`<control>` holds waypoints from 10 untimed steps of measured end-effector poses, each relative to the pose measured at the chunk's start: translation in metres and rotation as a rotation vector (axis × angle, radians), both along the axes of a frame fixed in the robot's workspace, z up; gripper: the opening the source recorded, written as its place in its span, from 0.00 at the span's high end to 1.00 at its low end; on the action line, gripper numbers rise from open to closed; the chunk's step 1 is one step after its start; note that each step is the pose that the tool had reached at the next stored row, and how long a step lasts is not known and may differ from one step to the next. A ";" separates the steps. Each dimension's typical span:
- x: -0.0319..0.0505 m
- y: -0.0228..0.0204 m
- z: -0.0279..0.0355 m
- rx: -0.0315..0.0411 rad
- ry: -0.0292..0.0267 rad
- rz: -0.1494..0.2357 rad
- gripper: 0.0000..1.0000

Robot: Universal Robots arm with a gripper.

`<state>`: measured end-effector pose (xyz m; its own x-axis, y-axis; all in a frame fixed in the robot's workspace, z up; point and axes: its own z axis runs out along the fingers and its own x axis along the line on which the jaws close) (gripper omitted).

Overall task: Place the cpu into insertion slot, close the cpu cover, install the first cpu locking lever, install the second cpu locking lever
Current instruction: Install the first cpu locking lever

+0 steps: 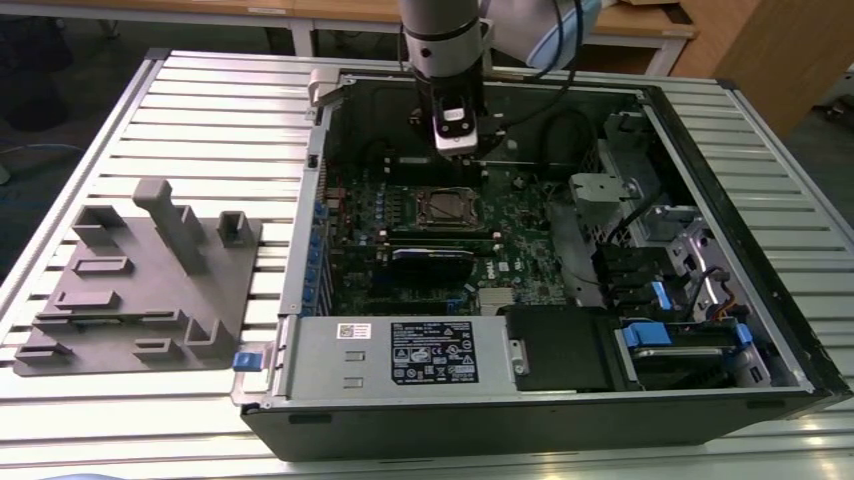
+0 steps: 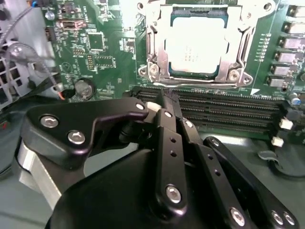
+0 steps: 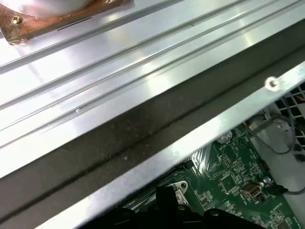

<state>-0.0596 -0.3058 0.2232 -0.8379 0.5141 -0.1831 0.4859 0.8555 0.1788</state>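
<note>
1. The tabletop (image 1: 200, 110) was a ribbed metal surface, and it carried an open computer case (image 1: 747, 250) lying on its side. A grey plastic fixture (image 1: 147, 280) stood on the tabletop at the exterior view's left, well apart from the work.
2. Inside the case lay the green motherboard (image 1: 521, 225). A long black card (image 1: 430, 266) sat across the board, on the viewer's side of the socket.
3. The arm (image 1: 441, 40) came down from above, and the gripper (image 2: 164, 102) hung over the far part of the board, above the long memory slots (image 2: 224, 107).
4. In the second wrist view the fingers (image 2: 162, 124) looked pressed together at the tips, with nothing between them, so the gripper was narrow and empty.
5. The insertion slot (image 2: 155, 71) lay just beyond the fingertips in the second wrist view, with the memory slots between. In the exterior view it was below the gripper, toward the viewer.
6. The cpu (image 2: 195, 45) was already seated in the insertion slot, its pale metal top facing up.
7. The cpu cover (image 2: 240, 40) appeared to lie flat around the chip, so it was probably closed.
8. A thin metal bar (image 2: 200, 82) ran along the socket edge nearest the gripper, parallel to the memory slots; it was probably a locking lever. Whether it was latched could not be told.
</note>
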 end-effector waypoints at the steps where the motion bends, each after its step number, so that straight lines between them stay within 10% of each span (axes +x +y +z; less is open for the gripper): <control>1: 0.0000 0.0000 0.0008 0.0000 0.0000 0.000 0.89; 8: 0.0001 0.0000 0.0012 0.0000 0.0016 0.000 0.89; 10: 0.0002 0.0000 0.0009 -0.0007 0.0196 0.000 0.89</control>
